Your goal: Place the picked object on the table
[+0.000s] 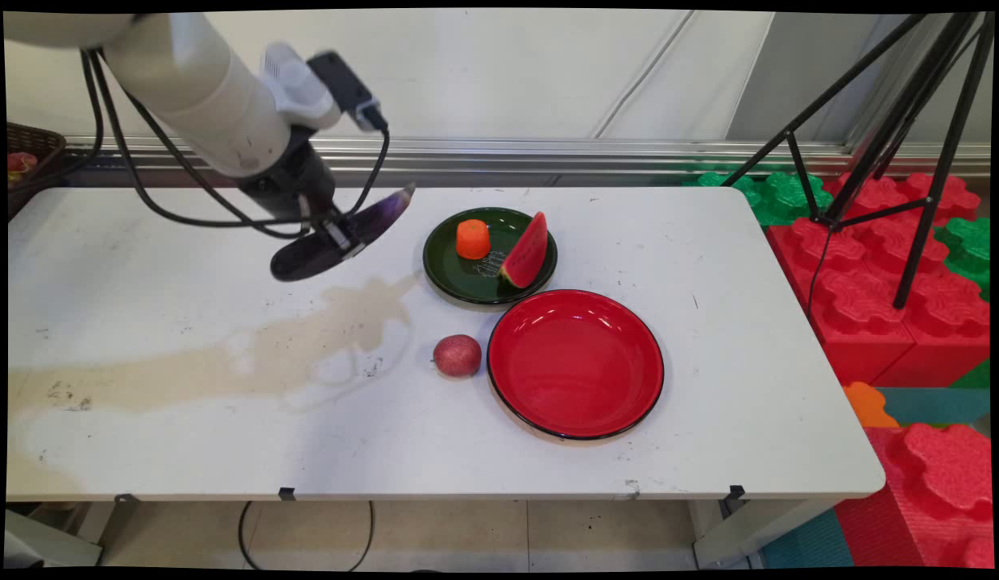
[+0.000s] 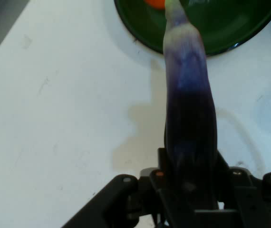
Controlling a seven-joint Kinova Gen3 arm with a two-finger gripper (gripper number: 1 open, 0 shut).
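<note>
- No legible words, brand names, numbers or signs anywhere in either view.
- Faint pale markings on the inner face of the green plate (image 1: 459, 278), between the orange piece (image 1: 473, 239) and the watermelon slice (image 1: 527, 251); too small to make out as letters.
- Nothing printed on the red plate (image 1: 548, 403), the white table (image 1: 709, 387) or the foam blocks (image 1: 878, 274) to the right.
</note>
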